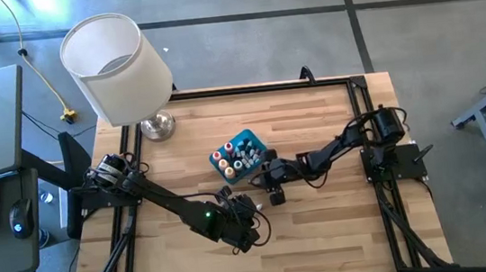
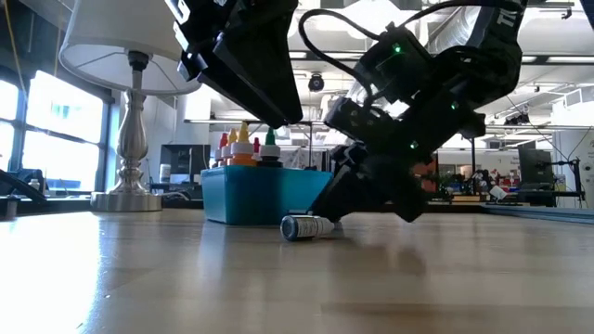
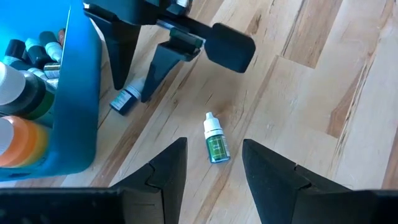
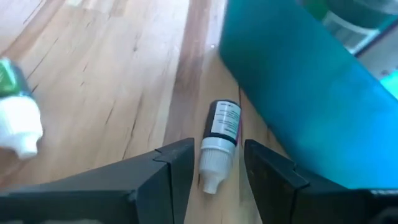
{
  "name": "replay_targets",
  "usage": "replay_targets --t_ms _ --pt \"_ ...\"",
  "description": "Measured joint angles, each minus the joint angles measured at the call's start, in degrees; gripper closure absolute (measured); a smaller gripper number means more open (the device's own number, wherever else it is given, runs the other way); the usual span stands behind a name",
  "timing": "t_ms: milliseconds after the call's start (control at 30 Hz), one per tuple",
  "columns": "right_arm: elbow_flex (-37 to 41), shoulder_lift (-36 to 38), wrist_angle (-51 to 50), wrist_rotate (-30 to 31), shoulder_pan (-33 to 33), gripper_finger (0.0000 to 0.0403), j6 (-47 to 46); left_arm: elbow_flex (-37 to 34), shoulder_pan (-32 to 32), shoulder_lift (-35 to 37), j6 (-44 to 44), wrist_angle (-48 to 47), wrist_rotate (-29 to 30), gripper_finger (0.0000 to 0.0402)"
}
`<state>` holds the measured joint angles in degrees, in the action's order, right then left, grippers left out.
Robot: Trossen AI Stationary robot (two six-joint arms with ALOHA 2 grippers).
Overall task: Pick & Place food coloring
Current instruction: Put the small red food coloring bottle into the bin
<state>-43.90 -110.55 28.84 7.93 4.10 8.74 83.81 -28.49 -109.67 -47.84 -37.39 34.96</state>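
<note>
Right gripper (image 4: 214, 171): jaws parted, straddling a small dark-labelled bottle (image 4: 221, 140) with a white cap that lies on its side on the wooden table (image 1: 343, 225), just beside the teal bin (image 1: 248, 141); contact with the fingers cannot be confirmed. Label print is too small to read.

Left gripper (image 3: 214, 177): jaws parted and empty, above a green-labelled dropper bottle (image 3: 215, 139) with a white cap, lying flat lower centre in the left wrist view.

The rectangular plastic bin, centre of the high view, holds upright food coloring bottles (image 2: 243, 147). A white-shaded lamp (image 1: 118, 68) stands upper left.
</note>
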Motion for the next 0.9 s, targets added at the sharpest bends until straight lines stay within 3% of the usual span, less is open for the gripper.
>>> replay_targets --t_ms 333,533,700,900 --pt "-0.04 -0.03 -0.06 -0.79 -0.07 0.0269 -1.62 0.00 0.01 0.00 0.00 -0.09 -0.02 0.0250" --pt "-0.02 0.27 -0.25 -0.82 0.45 0.0311 -2.45 0.00 0.01 0.00 0.00 -0.07 -0.04 0.0250" --pt "0.22 4.55 -0.46 3.72 1.43 0.0348 -2.02 0.00 0.02 0.00 0.02 -0.11 -0.07 0.0250" --pt "0.07 14.06 0.08 10.12 0.18 0.0339 2.68 0.00 0.00 -0.02 0.03 -0.04 -0.09 0.0250"
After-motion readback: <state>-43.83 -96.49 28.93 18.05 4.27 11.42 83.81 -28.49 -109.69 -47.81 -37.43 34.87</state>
